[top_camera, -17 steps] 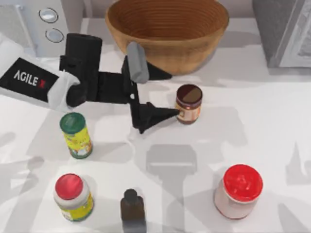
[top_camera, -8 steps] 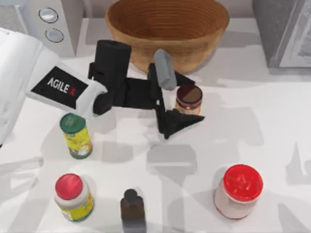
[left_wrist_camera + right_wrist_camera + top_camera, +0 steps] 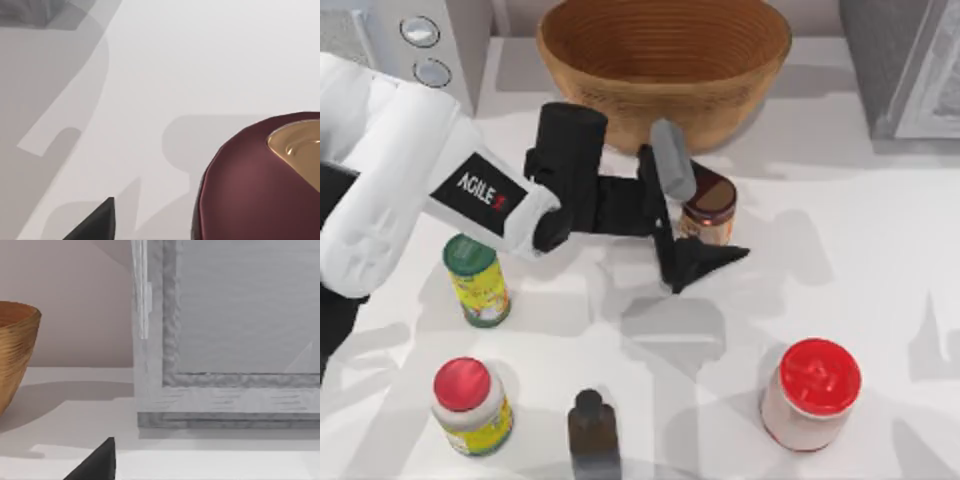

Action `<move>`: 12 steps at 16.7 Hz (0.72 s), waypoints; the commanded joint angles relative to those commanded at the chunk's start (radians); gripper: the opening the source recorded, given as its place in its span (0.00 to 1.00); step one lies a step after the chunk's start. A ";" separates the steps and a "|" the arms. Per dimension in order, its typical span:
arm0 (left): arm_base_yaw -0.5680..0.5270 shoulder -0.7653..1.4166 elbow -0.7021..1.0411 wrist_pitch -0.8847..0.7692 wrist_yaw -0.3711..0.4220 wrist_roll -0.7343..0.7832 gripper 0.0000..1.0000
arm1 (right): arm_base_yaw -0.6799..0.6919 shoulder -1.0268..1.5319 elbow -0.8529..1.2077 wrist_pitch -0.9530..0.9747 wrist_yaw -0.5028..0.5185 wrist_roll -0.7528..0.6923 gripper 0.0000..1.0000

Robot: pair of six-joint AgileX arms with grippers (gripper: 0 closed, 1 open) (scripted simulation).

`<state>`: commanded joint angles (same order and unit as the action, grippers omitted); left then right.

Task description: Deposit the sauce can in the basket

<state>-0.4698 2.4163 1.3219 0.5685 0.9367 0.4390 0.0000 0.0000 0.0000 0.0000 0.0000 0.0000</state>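
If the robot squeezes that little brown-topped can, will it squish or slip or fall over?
Probably no squishing: the sauce can looks like a stiff, hard cylinder. Its glossy top hints at smooth sides, so it might slip in a loose grip. It stands upright on a flat base, so a sideways bump from the left gripper, open around it, might slide or tip it; once tipped, it would likely roll.

The white table (image 3: 880, 250) carried the wicker basket (image 3: 665, 65) at its far edge, the sauce can (image 3: 708, 208) just in front of it, a green-lidded yellow can (image 3: 477, 279) at left, and nearer, a red-lidded yellow-labelled bottle (image 3: 467, 404), a small dark bottle (image 3: 592, 432) and a red-lidded jar (image 3: 811, 392).
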 joint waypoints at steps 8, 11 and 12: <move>0.000 0.000 0.000 0.000 0.000 0.000 0.47 | 0.000 0.000 0.000 0.000 0.000 0.000 1.00; 0.000 0.000 0.000 0.000 0.000 0.000 0.25 | 0.000 0.000 0.000 0.000 0.000 0.000 1.00; 0.000 0.000 0.000 0.000 0.000 0.000 0.17 | 0.000 0.000 0.000 0.000 0.000 0.000 1.00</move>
<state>-0.4698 2.4163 1.3219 0.5685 0.9367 0.4390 0.0000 0.0000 0.0000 0.0000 0.0000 0.0000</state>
